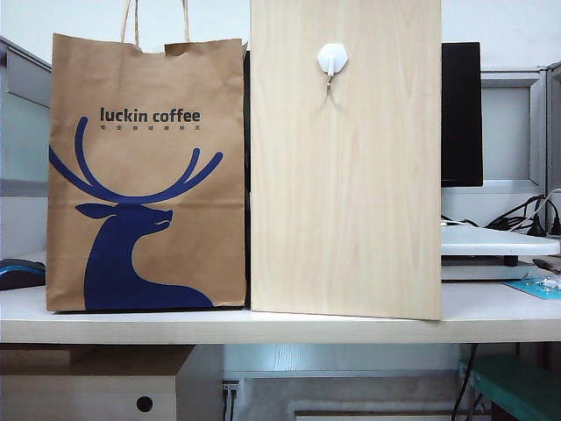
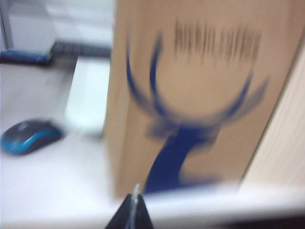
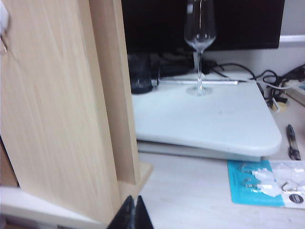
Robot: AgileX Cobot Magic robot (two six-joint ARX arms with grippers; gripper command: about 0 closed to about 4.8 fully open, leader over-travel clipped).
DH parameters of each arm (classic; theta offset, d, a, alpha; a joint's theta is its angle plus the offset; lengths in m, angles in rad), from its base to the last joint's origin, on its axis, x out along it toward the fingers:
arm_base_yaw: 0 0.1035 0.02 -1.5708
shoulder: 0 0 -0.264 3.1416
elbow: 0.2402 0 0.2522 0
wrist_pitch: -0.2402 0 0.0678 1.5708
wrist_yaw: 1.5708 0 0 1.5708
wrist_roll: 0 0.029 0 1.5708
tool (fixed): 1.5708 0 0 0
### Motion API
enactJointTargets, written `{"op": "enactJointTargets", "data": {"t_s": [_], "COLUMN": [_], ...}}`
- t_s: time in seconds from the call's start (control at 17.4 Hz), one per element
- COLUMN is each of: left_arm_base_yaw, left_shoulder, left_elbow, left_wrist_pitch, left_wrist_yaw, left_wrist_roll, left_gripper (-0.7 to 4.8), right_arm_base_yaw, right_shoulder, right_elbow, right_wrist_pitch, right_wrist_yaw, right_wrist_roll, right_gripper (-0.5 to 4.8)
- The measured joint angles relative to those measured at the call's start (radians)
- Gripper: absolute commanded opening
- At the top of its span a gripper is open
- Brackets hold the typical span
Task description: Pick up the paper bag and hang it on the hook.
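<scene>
The wooden board (image 1: 345, 158) stands upright on the bench (image 1: 263, 320), and pressed against its left edge stands the paper bag (image 1: 146, 175), upright, deer print facing me, its twisted handles (image 1: 158, 22) rising out of the exterior view. The hook (image 1: 332, 60) sits high on the board, bare, so nothing is hung yet and I judge the pick has not begun.

Neither arm shows in the exterior view. My left gripper (image 2: 136, 210) is well above the bench's near edge, facing the bag, jaws closed to a point and empty; that view is smeared. My right gripper (image 3: 135, 212) is also pinched shut on nothing, before the board's foot, with a wine glass (image 3: 200, 43) on a white platform (image 3: 205, 119) beyond.

The risks as I see them: the bag looks light and may tip if I nudge its face; a grip on one handle could let it swing and miss the short prong; a hard push might topple the board.
</scene>
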Motion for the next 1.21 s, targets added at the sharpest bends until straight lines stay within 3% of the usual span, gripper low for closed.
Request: {"op": "enactJointTargets", "data": {"t_s": [0.17,0.52,0.81,0.92,1.04,1.21], "left_arm_base_yaw": [-0.002,-0.002,-0.002,-0.014,-0.057,-0.175], "left_shoulder": [0.000,0.051,0.467,0.647,0.799,1.060], "left_elbow": [0.026,0.159,0.328,0.393,0.480,0.672], "left_wrist_pitch": [0.098,0.102,0.169,0.373,0.499,0.462], "left_wrist_yaw": [0.089,0.084,0.121,0.130,0.132,0.135], "left_wrist_roll": [-0.040,-0.047,-0.032,-0.053,-0.034,0.024], "left_gripper": [-0.06,-0.06,-0.06,-0.06,-0.06,-0.05], "right_arm_base_yaw": [0.000,0.000,0.000,0.000,0.000,0.000], "right_shoulder": [0.000,0.000,0.000,0.000,0.000,0.000], "right_elbow": [0.000,0.000,0.000,0.000,0.000,0.000], "right_wrist_pitch": [0.007,0.007,0.010,0.010,0.010,0.003], "right_wrist_yaw": [0.000,-0.011,-0.011,-0.011,-0.012,-0.012], "right_wrist_roll": [0.014,0.016,0.017,0.017,0.017,0.017], "right_gripper": [-0.01,-0.01,0.00,0.00,0.00,0.00]}}
